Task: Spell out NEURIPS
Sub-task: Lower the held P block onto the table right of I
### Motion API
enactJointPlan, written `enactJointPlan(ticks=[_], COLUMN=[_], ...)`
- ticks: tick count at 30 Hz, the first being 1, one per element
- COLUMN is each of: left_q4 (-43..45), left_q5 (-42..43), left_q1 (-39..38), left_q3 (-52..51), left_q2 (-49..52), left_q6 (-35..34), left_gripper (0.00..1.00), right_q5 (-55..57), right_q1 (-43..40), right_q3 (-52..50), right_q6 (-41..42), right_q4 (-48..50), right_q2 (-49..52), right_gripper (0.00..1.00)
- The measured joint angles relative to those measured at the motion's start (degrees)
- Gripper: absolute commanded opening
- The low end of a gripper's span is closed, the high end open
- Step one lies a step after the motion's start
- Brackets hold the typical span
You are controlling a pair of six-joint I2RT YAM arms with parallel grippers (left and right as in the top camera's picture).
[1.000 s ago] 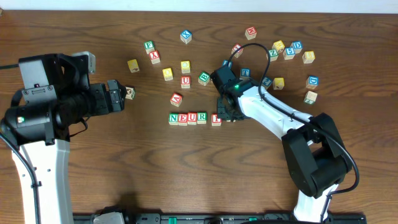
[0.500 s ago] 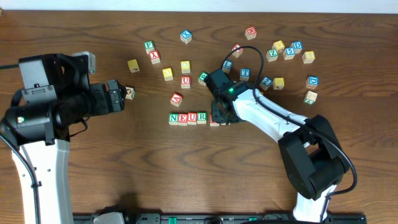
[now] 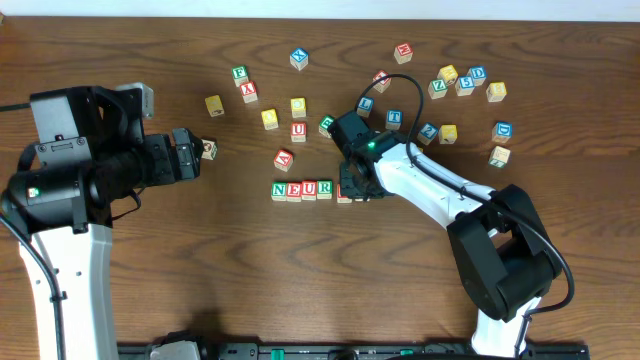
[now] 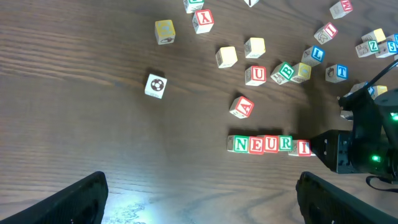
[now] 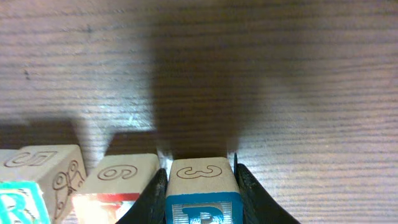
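A row of wooden cubes reads N (image 3: 279, 190), E (image 3: 294, 190), U (image 3: 309, 189), R (image 3: 324, 188) and I (image 3: 346, 193) at the table's middle. My right gripper (image 5: 200, 194) is shut on the blue P cube (image 5: 202, 183). It holds the P cube low at the row's right end, right beside the red-faced I cube (image 5: 124, 180). From overhead the right gripper (image 3: 358, 188) hides the P cube. My left gripper (image 4: 199, 208) hangs open and empty over bare table to the left, its fingers (image 4: 74, 199) far apart. I cannot pick out an S cube.
Loose lettered cubes lie scattered behind the row, among them a red A (image 3: 284, 158), a second U (image 3: 298, 131) and several yellow ones (image 3: 270, 118). One pale cube (image 3: 208, 149) sits just by the left gripper (image 3: 190, 153). The table's far edge runs along the top.
The right gripper with its cube slid a little left, closing up against the I cube, then slowed to a creep. The left arm has not moved.
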Motion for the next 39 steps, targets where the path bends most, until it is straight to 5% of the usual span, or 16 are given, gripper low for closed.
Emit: enactJointPlan(ticks=[39], left_q4=[0.0], left_q5=[0.0], left_q1=[0.0], left_q3=[0.0], left_q2=[0.0], left_q6=[0.0], left_gripper=[0.95], right_q5=[-1.0], right_q1=[1.1], right_q3=[0.0], right_q6=[1.4], right_q4=[3.7], right_q2=[0.0], right_gripper=[0.17])
